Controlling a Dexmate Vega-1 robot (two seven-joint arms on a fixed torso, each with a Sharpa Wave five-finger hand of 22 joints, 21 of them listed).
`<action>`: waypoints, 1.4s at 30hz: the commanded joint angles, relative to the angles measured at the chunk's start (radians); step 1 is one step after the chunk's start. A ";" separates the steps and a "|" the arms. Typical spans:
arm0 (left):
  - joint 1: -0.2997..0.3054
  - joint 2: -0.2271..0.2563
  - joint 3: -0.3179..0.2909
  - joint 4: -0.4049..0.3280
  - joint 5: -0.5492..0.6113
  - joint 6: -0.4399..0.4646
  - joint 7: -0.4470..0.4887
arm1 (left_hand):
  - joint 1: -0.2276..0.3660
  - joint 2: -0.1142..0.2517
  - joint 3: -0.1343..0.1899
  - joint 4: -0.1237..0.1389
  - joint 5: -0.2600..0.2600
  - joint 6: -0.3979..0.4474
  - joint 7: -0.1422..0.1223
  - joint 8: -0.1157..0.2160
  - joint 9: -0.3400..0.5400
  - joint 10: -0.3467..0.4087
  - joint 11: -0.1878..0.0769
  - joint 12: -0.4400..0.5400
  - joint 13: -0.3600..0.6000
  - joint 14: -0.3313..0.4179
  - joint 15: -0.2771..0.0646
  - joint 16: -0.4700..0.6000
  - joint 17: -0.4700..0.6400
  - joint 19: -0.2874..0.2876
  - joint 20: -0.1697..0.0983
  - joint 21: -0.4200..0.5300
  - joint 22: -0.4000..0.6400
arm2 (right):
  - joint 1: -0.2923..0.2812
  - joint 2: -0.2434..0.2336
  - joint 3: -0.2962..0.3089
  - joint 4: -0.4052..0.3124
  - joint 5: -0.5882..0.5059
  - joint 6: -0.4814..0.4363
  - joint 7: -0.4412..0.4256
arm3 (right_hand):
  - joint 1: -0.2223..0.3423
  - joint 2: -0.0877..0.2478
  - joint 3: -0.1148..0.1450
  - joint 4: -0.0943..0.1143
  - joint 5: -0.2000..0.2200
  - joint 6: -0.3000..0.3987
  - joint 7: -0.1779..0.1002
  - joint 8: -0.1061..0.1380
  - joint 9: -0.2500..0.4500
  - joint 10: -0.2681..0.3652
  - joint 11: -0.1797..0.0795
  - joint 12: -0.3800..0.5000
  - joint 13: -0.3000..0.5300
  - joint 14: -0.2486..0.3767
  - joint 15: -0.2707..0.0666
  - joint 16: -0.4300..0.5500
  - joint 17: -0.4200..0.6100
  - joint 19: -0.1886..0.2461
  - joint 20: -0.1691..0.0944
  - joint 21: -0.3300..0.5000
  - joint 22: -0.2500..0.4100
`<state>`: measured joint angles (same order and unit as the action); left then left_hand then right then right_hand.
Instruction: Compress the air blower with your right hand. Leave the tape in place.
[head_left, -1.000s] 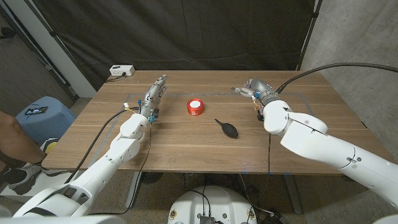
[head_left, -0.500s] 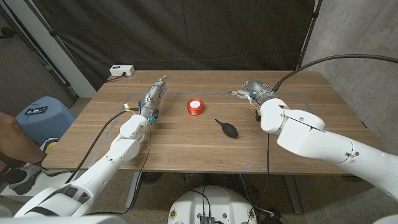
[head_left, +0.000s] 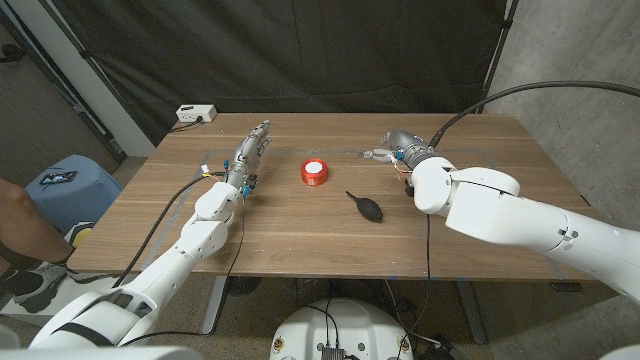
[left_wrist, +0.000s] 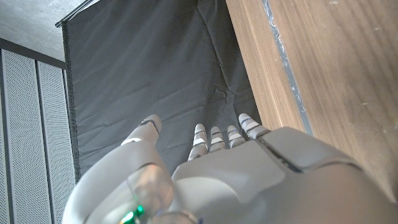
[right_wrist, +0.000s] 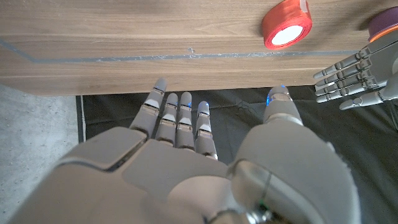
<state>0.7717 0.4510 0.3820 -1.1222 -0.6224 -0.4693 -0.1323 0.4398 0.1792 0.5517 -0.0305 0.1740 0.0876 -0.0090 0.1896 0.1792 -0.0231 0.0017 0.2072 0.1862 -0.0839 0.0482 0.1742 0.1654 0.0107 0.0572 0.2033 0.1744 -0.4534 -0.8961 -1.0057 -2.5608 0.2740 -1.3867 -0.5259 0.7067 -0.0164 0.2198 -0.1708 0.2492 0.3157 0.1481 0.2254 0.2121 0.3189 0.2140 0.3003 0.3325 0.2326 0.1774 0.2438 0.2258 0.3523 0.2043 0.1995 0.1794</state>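
Hovering over wooden table (head_left: 300, 225), right hand (head_left: 393, 145) with fingers (right_wrist: 179, 121) extended and slightly apart, holding nothing. Lying well short of right hand, toward table centre: black air blower (head_left: 367, 206). Sitting beyond blower, between both hands: red tape (head_left: 314, 171). Waiting across the table, left hand (head_left: 250, 152), fingers straight, gripping nothing. Hanging behind table: black curtain (head_left: 300, 50); standing to one side: grey wall (head_left: 570, 60).
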 joint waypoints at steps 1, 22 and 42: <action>-0.007 -0.007 0.003 0.009 0.004 -0.011 0.000 | 0.008 0.002 0.002 -0.004 0.007 0.010 -0.001 0.004 0.002 0.003 -0.001 0.003 0.003 -0.002 0.003 0.003 0.002 0.005 0.006 -0.001 0.004 | 0.255 -0.015 -0.167 0.058 0.790 -0.009 -0.591 | 0.021 -0.003 0.012 0.000 0.012 -0.005 0.061 -0.002 0.006 0.011 0.003 0.012 0.011 0.007 0.008 0.002 0.007 -0.008 0.004 -0.001 0.002; 0.057 0.019 -0.007 -0.087 0.011 0.001 0.051 | 0.009 0.002 0.003 -0.007 0.007 0.007 -0.001 0.000 0.002 0.001 -0.002 0.001 0.003 -0.003 0.002 0.002 0.002 0.005 0.007 -0.001 0.004 | 0.247 -0.012 -0.196 0.051 0.829 -0.009 -0.591 | 0.019 -0.002 0.014 0.012 0.021 -0.018 0.063 -0.009 0.007 0.006 0.004 0.017 0.027 0.008 0.010 0.006 0.018 -0.016 0.007 -0.001 0.003; 0.035 0.012 -0.004 -0.055 0.004 0.004 0.030 | 0.008 0.003 0.003 -0.009 0.007 0.006 -0.001 -0.002 0.003 0.001 -0.002 0.001 0.003 -0.003 0.002 0.003 0.002 0.005 0.007 -0.002 0.005 | 0.297 0.031 -0.288 0.091 0.807 -0.009 -0.591 | 0.022 -0.004 0.016 0.015 0.024 -0.010 0.062 -0.005 0.010 0.022 0.004 0.032 0.046 0.034 -0.002 0.019 0.027 -0.009 0.005 0.004 0.003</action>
<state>0.8217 0.4688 0.3749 -1.1976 -0.6137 -0.4675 -0.0894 0.4397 0.1791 0.5547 -0.0334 0.1740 0.0910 -0.0125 0.1896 0.1791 -0.0233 0.0017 0.2071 0.1863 -0.0840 0.0482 0.1742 0.1652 0.0107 0.0572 0.2035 0.1744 -0.1824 -0.8895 -1.2447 -2.4900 1.0869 -1.3960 -1.1118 0.7188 -0.0207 0.2306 -0.1599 0.2668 0.3014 0.1446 0.2180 0.2162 0.3282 0.2156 0.3235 0.3728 0.2537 0.1781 0.2556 0.2489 0.3402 0.2089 0.2002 0.1792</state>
